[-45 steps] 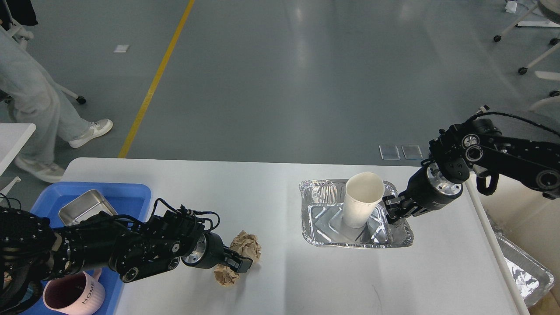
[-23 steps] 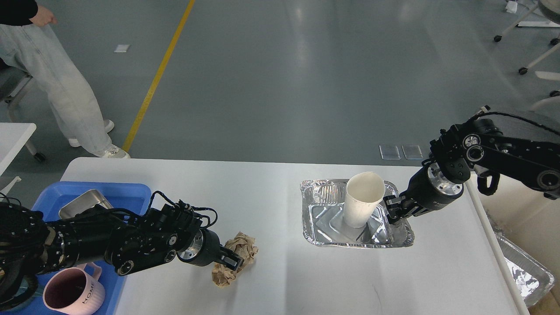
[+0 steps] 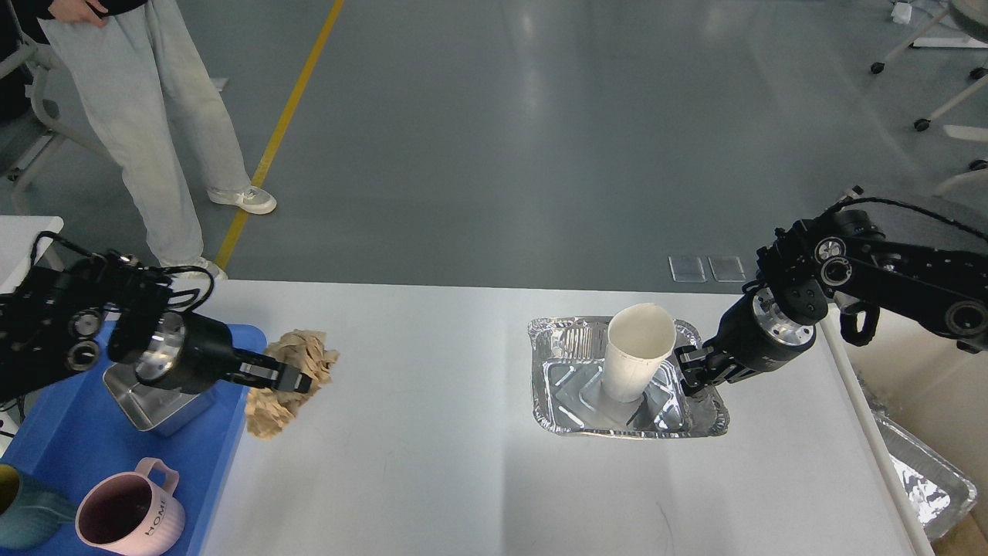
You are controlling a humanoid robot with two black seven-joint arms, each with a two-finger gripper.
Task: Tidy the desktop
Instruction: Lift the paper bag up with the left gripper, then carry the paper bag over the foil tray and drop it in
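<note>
Nearest, at the bottom left corner: pink ceramic mug (image 3: 123, 519) marked HOME, standing upright in the blue plastic tray (image 3: 69, 455), with a dark teal vessel (image 3: 27, 516) just beside it at the frame edge, only partly in view. A little farther in the same tray, a shiny rectangular metal tin (image 3: 150, 405), half hidden under the left arm. Left gripper (image 3: 297, 381) pointing right, closed on a crumpled brown paper wad (image 3: 289, 380) and holding it up over the tray's right rim and the desk's left side; whether the wad's lower tip touches the surface, cannot tell. Wide white-grey desk (image 3: 432, 463) with rounded corners filling the lower half of the view, bare across its middle. Right of centre, held up above the desk by the right gripper, a crinkled silver foil tray (image 3: 556, 340), and inside it a white paper cup (image 3: 637, 351), tilted slightly, mouth up. Right gripper (image 3: 687, 371) closed on the foil tray's right rim, just beside the cup; whether it touches the cup cannot be told. Past the desk's right edge, another silver foil container (image 3: 926, 483) sitting lower down. Farthest back, grey floor (image 3: 540, 116) with a yellow line (image 3: 278, 131), and a person in pale grey trousers (image 3: 162, 100) standing at the upper left.
</note>
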